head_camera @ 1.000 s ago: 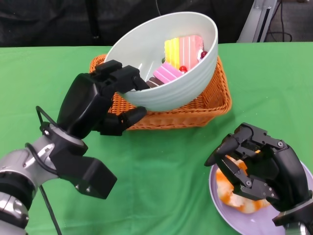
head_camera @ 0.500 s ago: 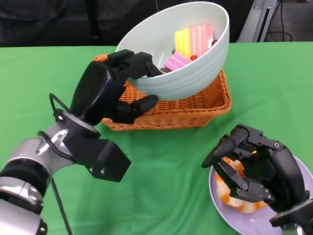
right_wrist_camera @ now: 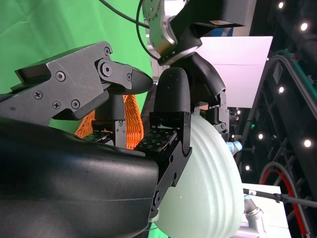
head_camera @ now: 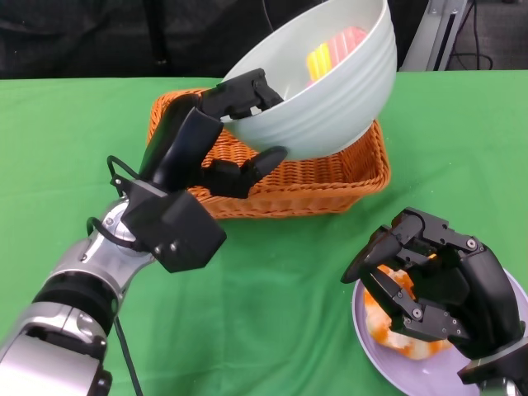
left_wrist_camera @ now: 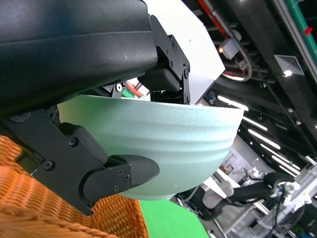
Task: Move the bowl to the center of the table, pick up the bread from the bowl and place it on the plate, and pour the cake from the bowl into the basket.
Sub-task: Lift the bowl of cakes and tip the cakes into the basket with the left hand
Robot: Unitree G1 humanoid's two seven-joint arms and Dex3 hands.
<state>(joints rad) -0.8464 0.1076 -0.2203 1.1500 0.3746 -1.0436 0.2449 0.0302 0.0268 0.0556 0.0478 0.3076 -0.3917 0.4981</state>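
My left hand (head_camera: 223, 136) grips the rim of the pale green bowl (head_camera: 330, 99) and holds it tilted above the orange wicker basket (head_camera: 330, 177). Yellow and pink cake slices (head_camera: 334, 51) lie against the bowl's far inner wall. The left wrist view shows the bowl (left_wrist_camera: 168, 144) from below, over the basket (left_wrist_camera: 29, 198). At the lower right my right hand (head_camera: 437, 285) hovers over the lavender plate (head_camera: 375, 342) with its fingers curled above the orange and white bread (head_camera: 388, 322). In the right wrist view my right hand (right_wrist_camera: 124, 129) hides the bread, with the bowl (right_wrist_camera: 208, 188) beyond.
Green cloth (head_camera: 272, 289) covers the table, bare between the basket and the plate. A black backdrop and a metal frame (head_camera: 441, 33) stand behind the table's far edge.
My left hand has lifted the bowl higher and tipped it further over the basket; the cake has slid toward the bowl's far wall. The right hand stays on the plate.
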